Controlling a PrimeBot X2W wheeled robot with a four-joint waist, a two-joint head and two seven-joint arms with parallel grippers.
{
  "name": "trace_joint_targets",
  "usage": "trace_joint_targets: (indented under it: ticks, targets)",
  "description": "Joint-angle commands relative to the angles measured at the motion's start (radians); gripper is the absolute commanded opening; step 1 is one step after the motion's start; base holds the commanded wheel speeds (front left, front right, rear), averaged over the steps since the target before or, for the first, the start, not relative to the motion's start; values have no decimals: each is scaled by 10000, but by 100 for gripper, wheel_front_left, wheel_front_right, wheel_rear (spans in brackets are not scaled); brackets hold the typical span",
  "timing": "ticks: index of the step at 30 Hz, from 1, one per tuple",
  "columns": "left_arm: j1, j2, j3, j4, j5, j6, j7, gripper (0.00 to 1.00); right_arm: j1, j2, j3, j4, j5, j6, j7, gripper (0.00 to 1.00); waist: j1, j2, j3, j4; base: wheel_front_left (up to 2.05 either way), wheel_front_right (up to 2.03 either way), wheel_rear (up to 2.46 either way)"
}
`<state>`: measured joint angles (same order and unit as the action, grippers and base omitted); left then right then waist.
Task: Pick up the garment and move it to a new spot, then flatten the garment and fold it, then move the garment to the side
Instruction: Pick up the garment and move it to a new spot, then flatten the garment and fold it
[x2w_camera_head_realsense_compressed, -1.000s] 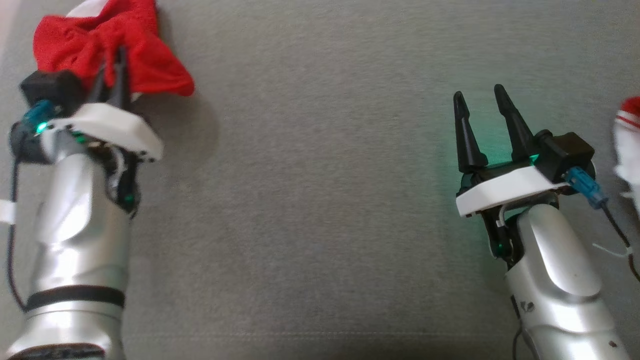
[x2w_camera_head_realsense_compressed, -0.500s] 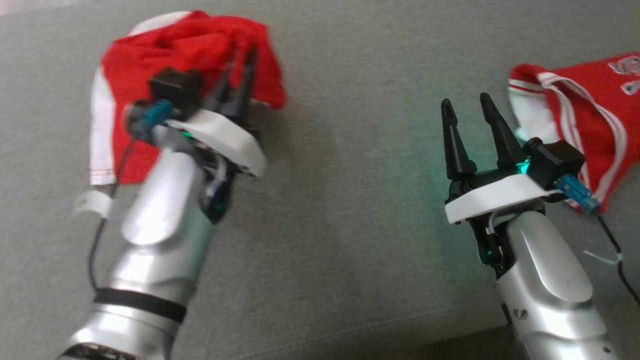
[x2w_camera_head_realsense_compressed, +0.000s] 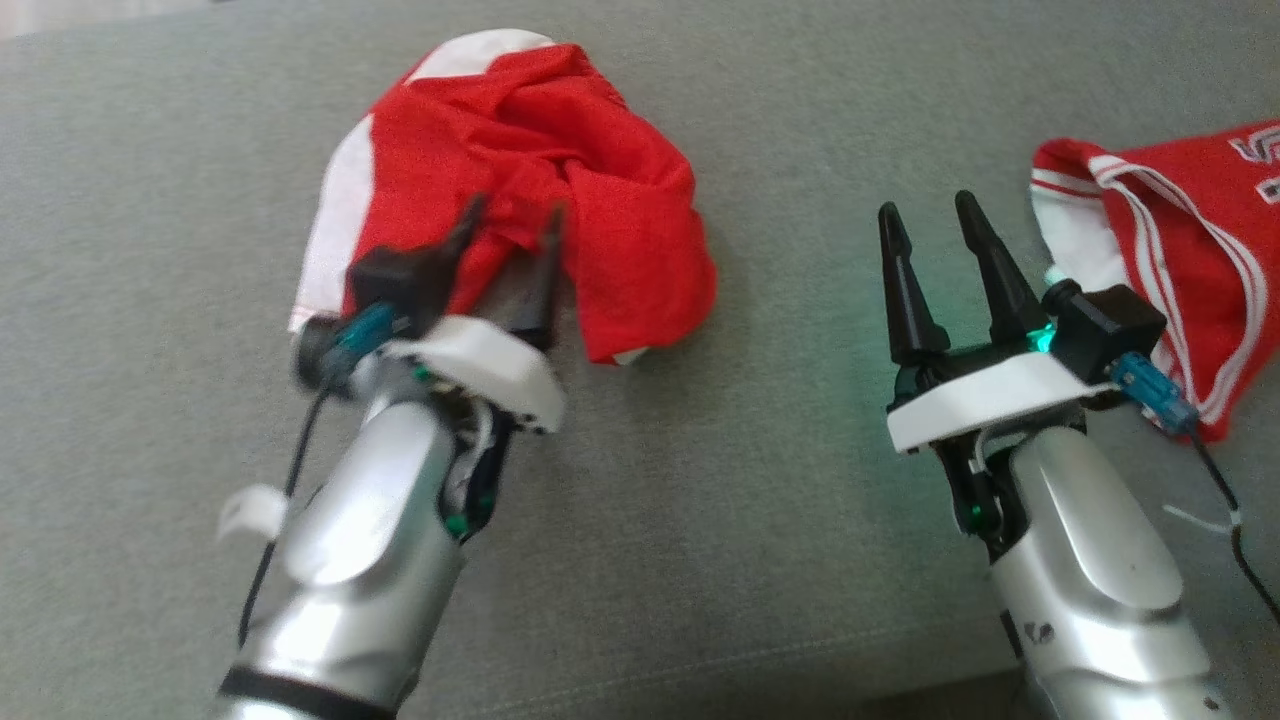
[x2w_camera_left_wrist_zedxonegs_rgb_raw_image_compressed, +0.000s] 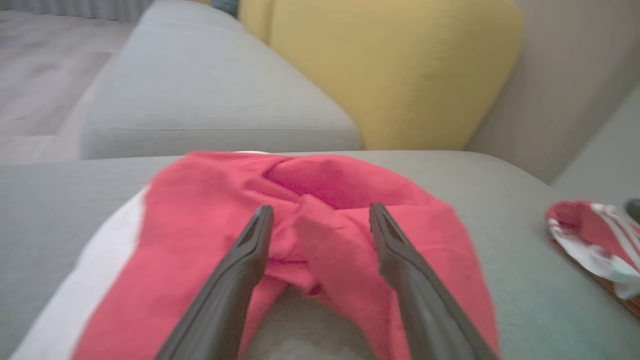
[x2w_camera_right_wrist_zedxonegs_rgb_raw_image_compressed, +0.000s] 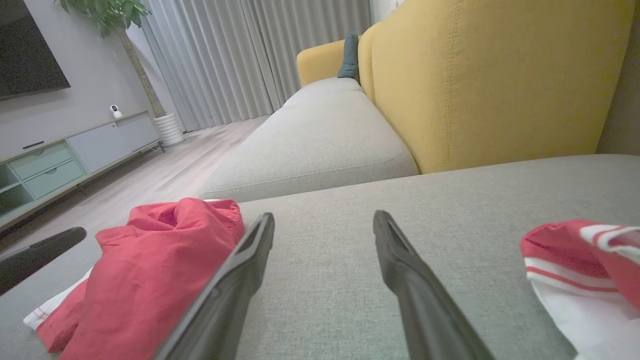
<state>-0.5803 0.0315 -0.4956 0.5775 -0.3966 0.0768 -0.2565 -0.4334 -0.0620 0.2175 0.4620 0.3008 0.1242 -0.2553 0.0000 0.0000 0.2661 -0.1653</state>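
Observation:
The garment (x2w_camera_head_realsense_compressed: 530, 150), red with a white side panel, lies crumpled in a heap on the grey sofa cushion (x2w_camera_head_realsense_compressed: 760, 500). My left gripper (x2w_camera_head_realsense_compressed: 515, 212) is open at its near edge, one finger on each side of a raised fold, with nothing clamped. The left wrist view shows the same: the garment (x2w_camera_left_wrist_zedxonegs_rgb_raw_image_compressed: 320, 185) bunched between and under the spread fingers of the left gripper (x2w_camera_left_wrist_zedxonegs_rgb_raw_image_compressed: 320, 209). My right gripper (x2w_camera_head_realsense_compressed: 926, 206) stands open over bare cushion to the right, holding nothing. In the right wrist view the right gripper (x2w_camera_right_wrist_zedxonegs_rgb_raw_image_compressed: 324, 216) has the garment (x2w_camera_right_wrist_zedxonegs_rgb_raw_image_compressed: 160, 250) to its left.
A second red garment with white stripes (x2w_camera_head_realsense_compressed: 1190, 250) lies at the right edge, close behind my right wrist. A yellow backrest (x2w_camera_right_wrist_zedxonegs_rgb_raw_image_compressed: 490, 75) rises beyond the cushion, with another grey seat (x2w_camera_right_wrist_zedxonegs_rgb_raw_image_compressed: 320, 140) to its left. Floor and a low cabinet (x2w_camera_right_wrist_zedxonegs_rgb_raw_image_compressed: 60, 160) lie farther left.
The head camera has shifted. My left gripper, shut on the garment before, has opened and let it go; the garment now rests nearer the right gripper. The right gripper stayed open.

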Motion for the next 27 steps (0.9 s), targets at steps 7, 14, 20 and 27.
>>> trace_joint_targets:
  ticks: [7, 14, 20, 27]
  targets:
    - [1895, 405, 2238, -1258, 849, 781, -53, 100, 412, 117, 126, -85, 101, 65, -64, 100, 0, 0, -768, 732, 0, 0, 0]
    - [4037, 331, 3742, -2400, 1581, 951, -53, 100, 958, 118, -136, 232, -73, 65, -64, 100, 0, 0, -1562, 1255, 0, 0, 0]
    - [5516, 223, 4231, -2757, 1900, 824, -53, 100, 1536, 118, -247, 432, -106, 65, -64, 100, 0, 0, -2151, 1416, 0, 0, 0]
    - [5688, 192, 4209, -2839, 1697, 616, -53, 100, 1626, 118, -198, 466, -105, 65, -64, 100, 0, 0, -2177, 1344, 0, 0, 0]
